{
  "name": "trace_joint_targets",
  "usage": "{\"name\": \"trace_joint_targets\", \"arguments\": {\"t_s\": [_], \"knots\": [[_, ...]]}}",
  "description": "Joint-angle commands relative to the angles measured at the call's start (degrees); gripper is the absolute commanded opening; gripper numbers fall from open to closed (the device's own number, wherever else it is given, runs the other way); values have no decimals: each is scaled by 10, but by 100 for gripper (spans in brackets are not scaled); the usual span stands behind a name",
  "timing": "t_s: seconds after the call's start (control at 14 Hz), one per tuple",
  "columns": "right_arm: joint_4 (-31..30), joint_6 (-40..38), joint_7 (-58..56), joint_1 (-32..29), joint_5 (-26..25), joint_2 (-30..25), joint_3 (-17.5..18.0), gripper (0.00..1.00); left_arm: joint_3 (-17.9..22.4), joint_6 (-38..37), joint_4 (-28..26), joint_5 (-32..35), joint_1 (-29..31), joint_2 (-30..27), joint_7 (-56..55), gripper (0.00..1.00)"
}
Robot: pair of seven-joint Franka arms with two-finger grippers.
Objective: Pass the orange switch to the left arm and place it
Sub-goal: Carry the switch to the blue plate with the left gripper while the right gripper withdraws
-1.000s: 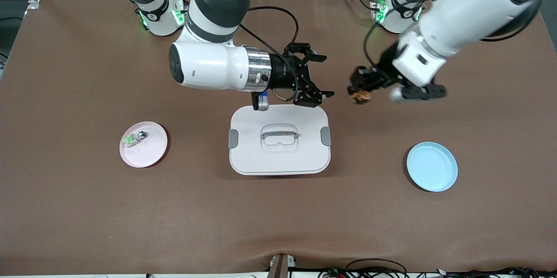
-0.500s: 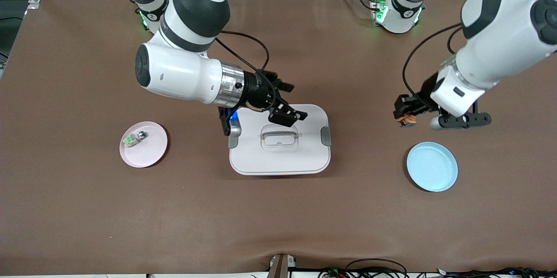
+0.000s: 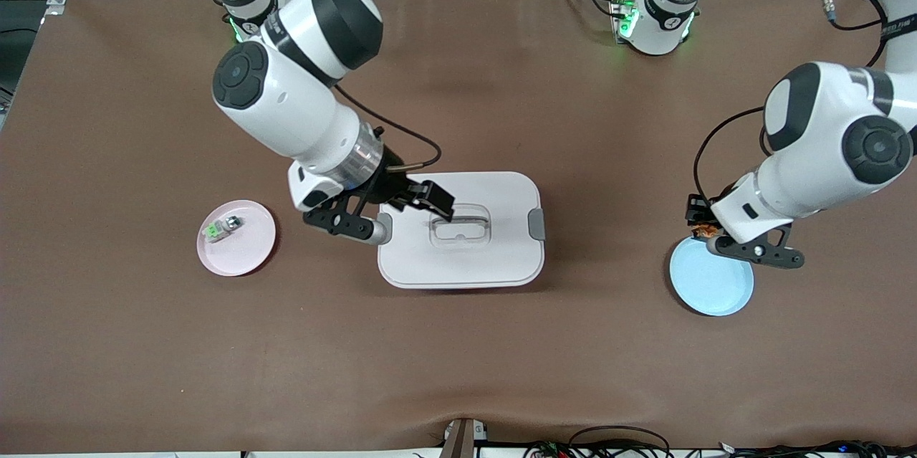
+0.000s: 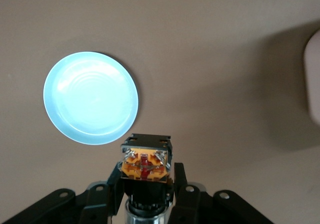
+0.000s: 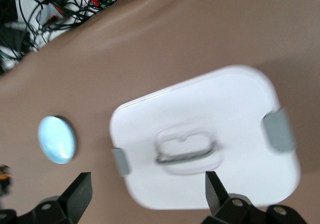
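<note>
The orange switch (image 4: 146, 164), a black body with an orange face, sits between the fingers of my left gripper (image 4: 146, 178), which is shut on it. In the front view that left gripper (image 3: 704, 229) and the orange switch (image 3: 706, 232) hang over the rim of the light blue plate (image 3: 713, 282). My right gripper (image 3: 414, 204) is open and holds nothing. It hovers over the white box (image 3: 494, 257) at the right arm's end of the lid. The right wrist view shows its open gripper (image 5: 147, 186) above the box (image 5: 210, 109).
A pink plate (image 3: 247, 250) toward the right arm's end carries a small green-and-silver switch (image 3: 221, 228). The blue plate (image 4: 91, 98) lies bare on the brown mat. Cables run along the table's front edge (image 5: 65, 4).
My left arm carried the orange switch away from the box to over the blue plate's rim. My right arm, still open, drew back over the box's end toward the pink plate.
</note>
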Motion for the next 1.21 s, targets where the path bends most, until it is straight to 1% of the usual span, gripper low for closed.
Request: {"name": "trace_joint_targets", "arguments": {"t_s": [0.0, 0.14, 0.29, 0.43, 0.57, 0.86, 1.0, 1.14], "knots": [[-8, -37, -155, -32, -51, -15, 6, 100, -4, -2, 10, 32, 18, 34, 84, 0], [-8, -75, -248, -57, -73, -17, 5, 100, -4, 6, 6, 54, 23, 48, 144, 0], [-8, -119, -345, -83, -121, -24, 5, 100, -4, 24, 5, 87, 41, 68, 215, 0], [-8, -159, -387, -110, -156, -25, 5, 100, -4, 71, -12, 90, 61, 81, 291, 0], [-8, -180, -445, -142, -188, -32, 5, 100, -4, 133, -30, 95, 80, 96, 367, 0], [-8, -238, -447, -238, -183, -50, 6, 100, -4, 213, -31, 120, 106, 145, 526, 0], [-8, -262, -452, -272, -182, -62, 6, 100, -4, 234, -31, 124, 106, 160, 604, 0], [-8, -264, -450, -295, -182, -71, 6, 100, -4, 257, -31, 124, 109, 175, 660, 0]]}}
